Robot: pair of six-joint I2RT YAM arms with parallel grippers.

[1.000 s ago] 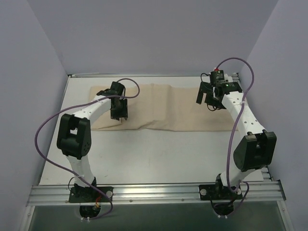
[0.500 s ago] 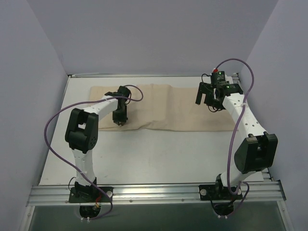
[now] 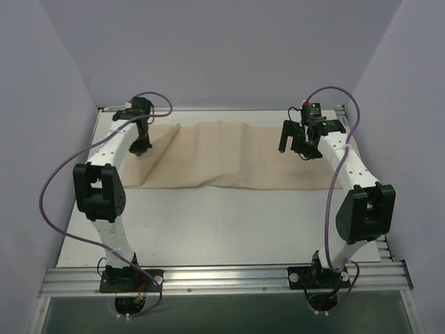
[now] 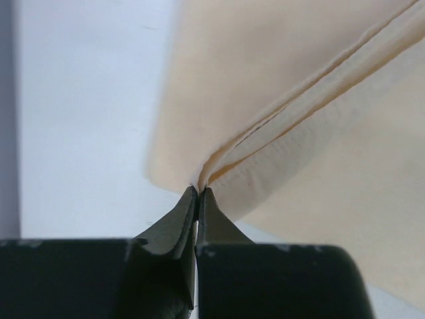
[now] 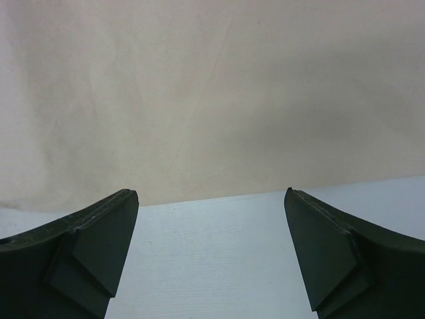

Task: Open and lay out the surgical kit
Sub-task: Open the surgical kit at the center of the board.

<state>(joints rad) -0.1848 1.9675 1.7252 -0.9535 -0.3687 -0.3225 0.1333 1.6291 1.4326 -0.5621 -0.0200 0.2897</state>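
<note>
The surgical kit shows as a large beige cloth wrap (image 3: 229, 156) spread across the far half of the white table. My left gripper (image 3: 140, 149) is over the cloth's left end. In the left wrist view its jaws (image 4: 198, 191) are shut on a pinched fold of the cloth (image 4: 279, 80), and a raised ridge runs away from the tips. My right gripper (image 3: 293, 148) hovers over the cloth's right end. It is open (image 5: 211, 199) with nothing between its fingers, above the cloth's edge (image 5: 199, 100) and bare table.
Lilac walls close in the table (image 3: 222, 223) on the left, back and right. An aluminium rail (image 3: 222, 278) with both arm bases runs along the near edge. Purple cables loop off each arm.
My left gripper moved from the cloth's front-left area up and to the left and closed on the cloth, raising a diagonal ridge. The right gripper shifted only slightly.
</note>
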